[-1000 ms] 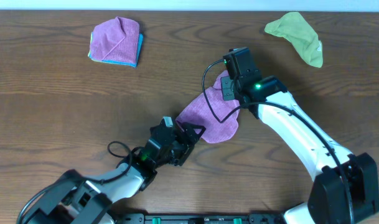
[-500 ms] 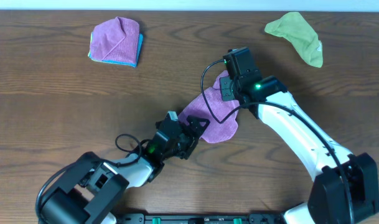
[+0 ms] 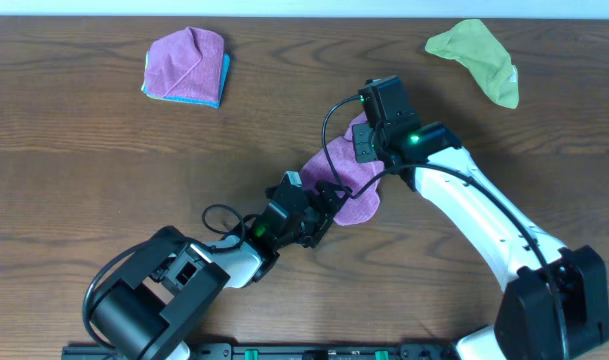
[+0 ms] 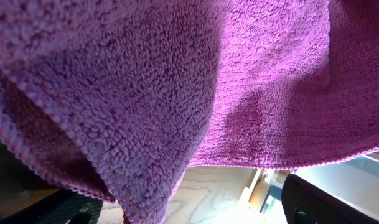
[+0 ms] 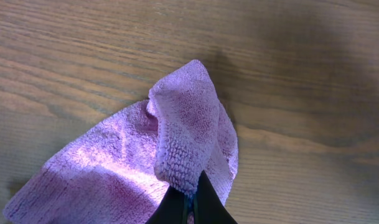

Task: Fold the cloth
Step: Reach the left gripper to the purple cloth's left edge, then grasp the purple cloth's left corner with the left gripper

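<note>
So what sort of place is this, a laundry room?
Probably a robot test bench rather than a laundry: a left arm and right arm at a wood-grain table, handling a purple cloth, with a lime-green cloth and a folded purple cloth set aside.

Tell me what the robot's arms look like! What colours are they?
Both arms are smooth white tubes joined by chunky black joints. The right arm has a tiny green light near its wrist and a thin black cable looping out. The left arm has a curly cable too. The left gripper and right gripper are black.
</note>
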